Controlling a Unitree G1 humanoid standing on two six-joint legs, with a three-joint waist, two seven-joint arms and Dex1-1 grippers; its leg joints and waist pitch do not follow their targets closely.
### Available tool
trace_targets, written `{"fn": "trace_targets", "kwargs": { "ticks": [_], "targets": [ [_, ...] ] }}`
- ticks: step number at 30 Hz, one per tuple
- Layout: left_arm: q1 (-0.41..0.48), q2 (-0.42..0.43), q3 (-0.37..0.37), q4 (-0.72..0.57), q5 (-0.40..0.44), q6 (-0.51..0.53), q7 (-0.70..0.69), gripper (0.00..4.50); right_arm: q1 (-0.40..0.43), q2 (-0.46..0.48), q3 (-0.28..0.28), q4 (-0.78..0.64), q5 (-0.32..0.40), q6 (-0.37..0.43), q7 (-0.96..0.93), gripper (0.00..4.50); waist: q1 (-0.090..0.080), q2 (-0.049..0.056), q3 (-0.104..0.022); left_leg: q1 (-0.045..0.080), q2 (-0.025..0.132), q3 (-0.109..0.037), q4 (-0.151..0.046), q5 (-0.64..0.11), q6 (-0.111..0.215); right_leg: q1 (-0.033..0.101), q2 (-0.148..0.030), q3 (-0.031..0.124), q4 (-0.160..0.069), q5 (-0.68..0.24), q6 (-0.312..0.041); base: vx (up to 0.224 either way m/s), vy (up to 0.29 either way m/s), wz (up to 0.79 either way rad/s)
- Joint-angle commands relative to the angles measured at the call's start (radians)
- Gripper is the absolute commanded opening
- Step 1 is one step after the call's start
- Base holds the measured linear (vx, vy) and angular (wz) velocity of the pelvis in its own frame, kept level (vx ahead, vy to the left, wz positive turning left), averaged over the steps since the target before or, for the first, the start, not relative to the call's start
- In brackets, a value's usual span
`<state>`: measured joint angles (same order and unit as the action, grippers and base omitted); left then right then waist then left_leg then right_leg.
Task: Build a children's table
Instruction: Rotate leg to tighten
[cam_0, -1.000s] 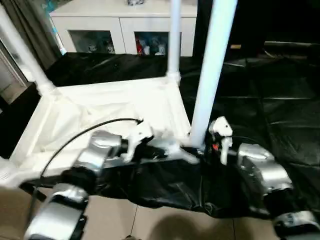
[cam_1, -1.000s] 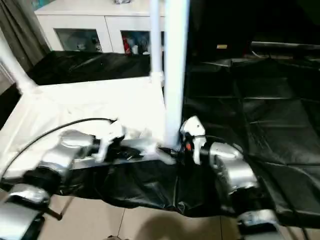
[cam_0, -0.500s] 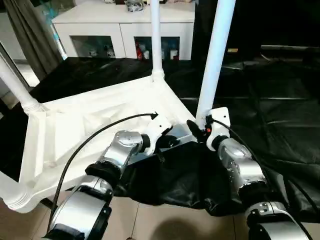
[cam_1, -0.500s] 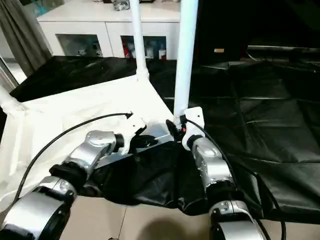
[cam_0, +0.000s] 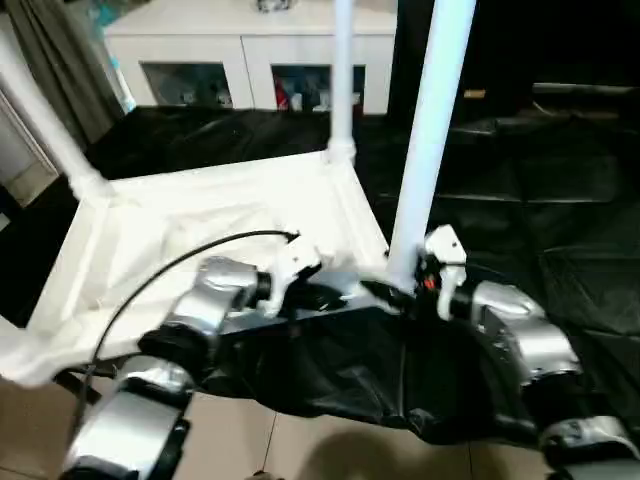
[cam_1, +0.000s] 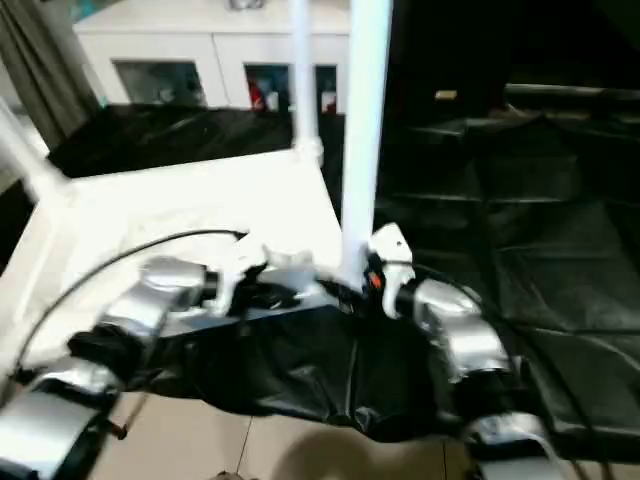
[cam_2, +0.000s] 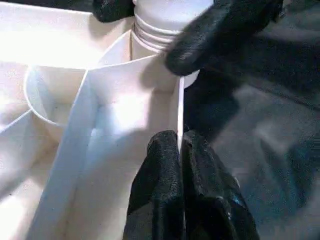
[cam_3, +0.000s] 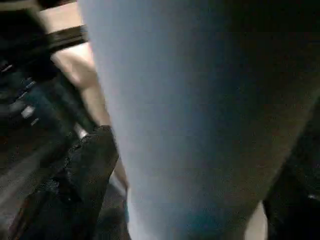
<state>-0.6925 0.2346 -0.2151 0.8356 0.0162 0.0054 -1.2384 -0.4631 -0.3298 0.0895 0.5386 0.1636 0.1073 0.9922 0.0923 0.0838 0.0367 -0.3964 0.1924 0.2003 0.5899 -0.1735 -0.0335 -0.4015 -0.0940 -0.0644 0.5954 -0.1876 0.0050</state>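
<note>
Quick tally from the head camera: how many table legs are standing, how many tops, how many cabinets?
Legs: 4, back left, back right, near left, near right
Top: 1
Cabinet: 1
Total: 6

Cabinet (cam_0: 250, 60) behind upturned table (cam_0: 200, 225), legs (cam_0: 428, 130) upward.

One inverted table top (cam_0: 210, 215), four upright legs (cam_0: 428, 130) in corner sockets, two end effectors (cam_2: 180, 150), one cabinet (cam_0: 250, 60), one black sheet (cam_0: 540, 200) are present.
</note>
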Motion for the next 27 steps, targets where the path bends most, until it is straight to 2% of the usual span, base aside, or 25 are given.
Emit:
{"fn": "trace_targets", "kwargs": {
  "ticks": [1,4,5,9,12,14,18,21,22,23,24,25,27],
  "targets": [
    [0.013,-0.001,-0.016,-0.025,-0.022,0.004,-0.063,0.00,0.008,-0.010,0.021,-0.024,0.007,0.003,0.044,3.86,0.002,-0.016,-0.069,0.023,0.044,-0.019,-0.057,-0.118,0.126,0.045,-0.055,0.031,-0.046,-0.018,-0.280,0.000,0.000,0.00],
    [0.024,0.033,-0.022,-0.049,-0.030,0.019,-0.120,0.00,0.012,-0.048,0.032,-0.035,0.005,-0.002,0.105,3.86,0.001,-0.018,-0.068,0.023,0.043,-0.018,-0.056,-0.129,0.127,0.044,-0.054,0.030,-0.045,-0.012,-0.290,0.000,0.000,0.00],
    [0.027,0.040,-0.022,-0.056,-0.034,0.023,-0.128,0.00,0.014,-0.055,0.035,-0.040,0.005,0.002,0.120,3.86,0.002,-0.017,-0.067,0.023,0.044,-0.017,-0.058,-0.152,0.120,0.044,-0.056,0.031,-0.048,-0.040,-0.289,0.000,0.000,0.00],
    [0.033,0.055,-0.021,-0.071,-0.039,0.032,-0.140,0.00,0.013,-0.058,0.035,-0.049,0.018,0.019,0.135,3.52,0.001,-0.019,-0.064,0.022,0.044,-0.018,-0.061,-0.176,0.101,0.045,-0.058,0.032,-0.052,-0.088,-0.281,0.000,0.000,0.00],
    [0.036,0.054,-0.018,-0.077,-0.038,0.035,-0.136,0.00,0.017,-0.051,0.040,-0.054,0.022,0.028,0.140,3.23,0.001,-0.020,-0.067,0.023,0.044,-0.018,-0.059,-0.158,0.099,0.046,-0.057,0.032,-0.048,-0.067,-0.282,0.000,0.000,0.00],
    [0.037,0.049,-0.016,-0.078,-0.038,0.035,-0.127,0.00,0.020,-0.046,0.043,-0.058,0.021,0.030,0.135,3.12,0.002,-0.020,-0.068,0.023,0.044,-0.018,-0.057,-0.142,0.104,0.045,-0.056,0.032,-0.046,-0.044,-0.283,0.000,0.000,0.00],
    [0.019,0.006,0.003,-0.050,-0.025,0.030,0.002,0.00,0.036,0.013,0.030,-0.039,-0.002,0.056,0.002,2.80,0.002,-0.020,-0.066,0.021,0.042,-0.018,-0.057,-0.141,0.107,0.045,-0.057,0.031,-0.047,-0.048,-0.283,0.000,0.000,0.00],
    [-0.025,-0.065,0.033,0.027,-0.001,0.021,0.208,0.00,0.011,0.102,-0.002,0.082,-0.079,0.032,-0.293,2.73,-0.010,-0.022,-0.058,0.027,0.039,-0.019,-0.067,-0.217,0.046,0.038,-0.060,0.034,-0.065,-0.196,-0.255,0.000,0.000,0.00],
    [-0.025,-0.065,0.033,0.027,-0.001,0.021,0.208,0.00,0.011,0.102,-0.002,0.082,-0.079,0.032,-0.293,2.72,-0.015,-0.023,-0.053,0.028,0.037,-0.022,-0.072,-0.255,0.022,0.039,-0.060,0.034,-0.072,-0.266,-0.237,0.000,0.000,0.00],
    [-0.040,-0.094,0.046,0.050,0.000,0.019,0.277,0.00,0.002,0.134,-0.018,0.115,-0.080,0.038,-0.370,2.72,-0.016,-0.023,-0.050,0.034,0.036,-0.022,-0.074,-0.286,0.009,0.037,-0.061,0.035,-0.080,-0.327,-0.213,0.000,0.000,0.00],
    [-0.051,-0.115,0.052,0.064,0.002,0.017,0.320,0.00,-0.008,0.160,-0.034,0.137,-0.079,0.044,-0.434,2.71,-0.016,-0.012,-0.049,0.038,0.037,-0.024,-0.075,-0.306,0.002,0.034,-0.062,0.037,-0.082,-0.349,-0.208,0.000,0.000,0.00],
    [-0.051,-0.115,0.052,0.064,0.002,0.017,0.320,0.00,-0.008,0.160,-0.034,0.137,-0.079,0.044,-0.434,2.71,-0.021,-0.020,-0.045,0.038,0.035,-0.025,-0.079,-0.336,-0.006,0.035,-0.062,0.037,-0.090,-0.393,-0.191,0.000,0.000,0.00],
    [-0.068,-0.150,0.059,0.083,0.002,0.015,0.386,0.00,-0.021,0.199,-0.051,0.162,-0.081,0.052,-0.524,2.70,-0.021,-0.021,-0.047,0.042,0.034,-0.027,-0.080,-0.348,-0.010,0.034,-0.062,0.038,-0.095,-0.421,-0.173,0.000,0.000,0.00]
  ]
}}
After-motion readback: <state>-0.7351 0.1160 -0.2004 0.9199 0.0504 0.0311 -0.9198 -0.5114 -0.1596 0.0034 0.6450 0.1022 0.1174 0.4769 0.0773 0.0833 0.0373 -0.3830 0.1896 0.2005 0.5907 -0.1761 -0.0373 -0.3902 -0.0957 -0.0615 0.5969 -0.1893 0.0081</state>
